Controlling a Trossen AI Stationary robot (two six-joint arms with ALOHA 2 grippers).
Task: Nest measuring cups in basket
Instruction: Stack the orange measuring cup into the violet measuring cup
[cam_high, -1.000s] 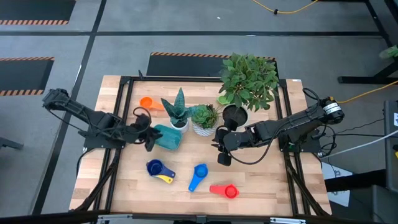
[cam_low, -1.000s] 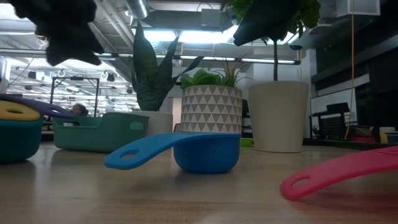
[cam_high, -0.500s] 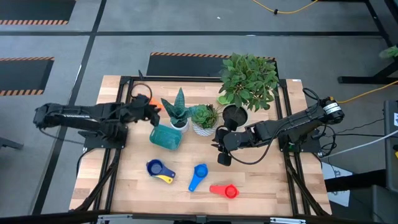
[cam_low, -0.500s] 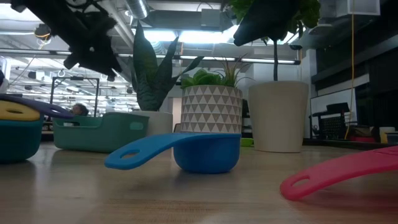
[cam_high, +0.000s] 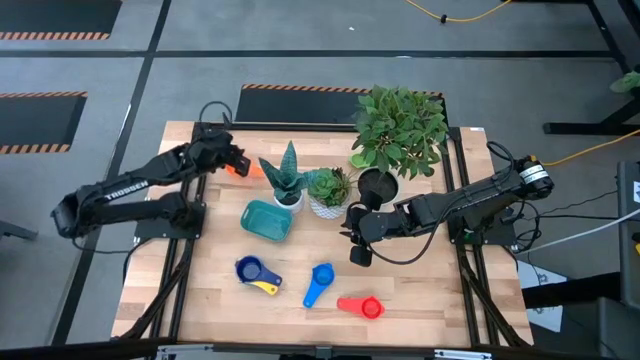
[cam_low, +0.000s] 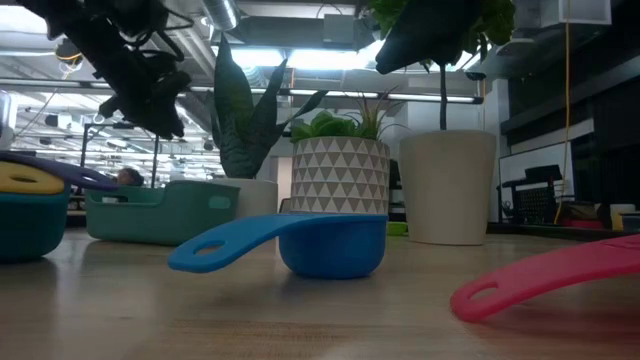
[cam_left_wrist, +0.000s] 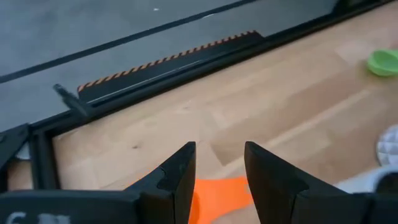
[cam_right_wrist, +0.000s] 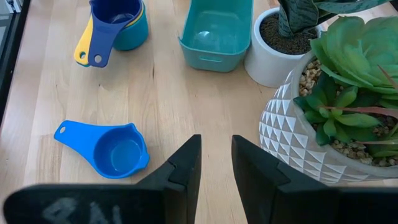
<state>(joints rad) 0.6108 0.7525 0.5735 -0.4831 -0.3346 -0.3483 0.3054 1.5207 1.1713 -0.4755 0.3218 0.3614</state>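
Note:
An orange measuring cup lies on the table at the far left. My left gripper hovers part open high above it, and the cup's orange shows below the gap between the fingers. The teal basket stands open side up at mid table. A stack of navy, yellow and teal cups, a blue cup and a red cup lie nearer the front edge. A green cup lies farther right along the far side. My right gripper hangs open right of the pots.
Three white plant pots stand in a row right of the orange cup, between the two arms. The spiky plant's pot stands right beside the basket. Bare wood lies between the basket and the near cups.
My left gripper has swung from beside the basket toward the table's far edge, turning as it went, and now stands over the orange cup. The basket and all the cups have stayed put.

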